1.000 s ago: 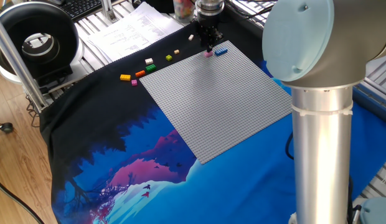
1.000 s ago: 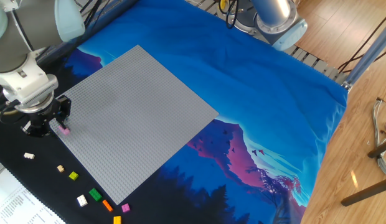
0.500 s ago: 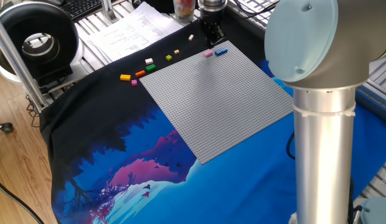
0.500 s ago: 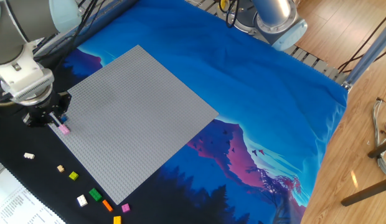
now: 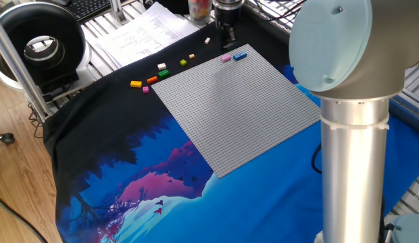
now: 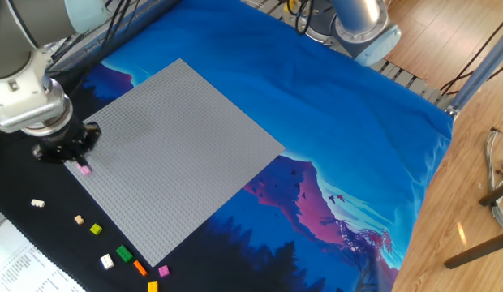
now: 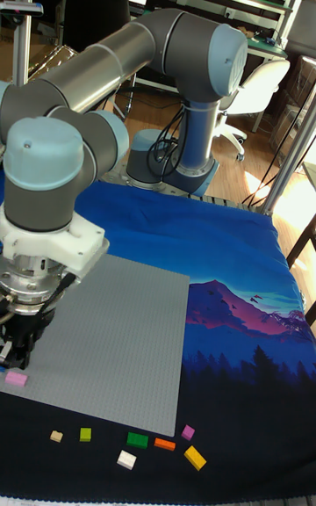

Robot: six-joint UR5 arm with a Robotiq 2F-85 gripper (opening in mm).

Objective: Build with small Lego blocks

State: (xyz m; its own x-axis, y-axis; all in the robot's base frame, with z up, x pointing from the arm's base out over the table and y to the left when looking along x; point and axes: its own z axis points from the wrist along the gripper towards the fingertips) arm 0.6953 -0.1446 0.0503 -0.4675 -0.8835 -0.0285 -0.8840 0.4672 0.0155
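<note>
Small pink Lego block sits on the corner of the big grey studded plate, just beside the black two-finger gripper, not touching | gripper holds nothing; open or closed, can't tell | only one fixed view shows the little blue block | off the plate: eight small loose blocks

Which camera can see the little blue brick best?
One fixed view: the blue brick lies in the open on the baseplate beside the pink brick. In the other two views I can't find it.
</note>
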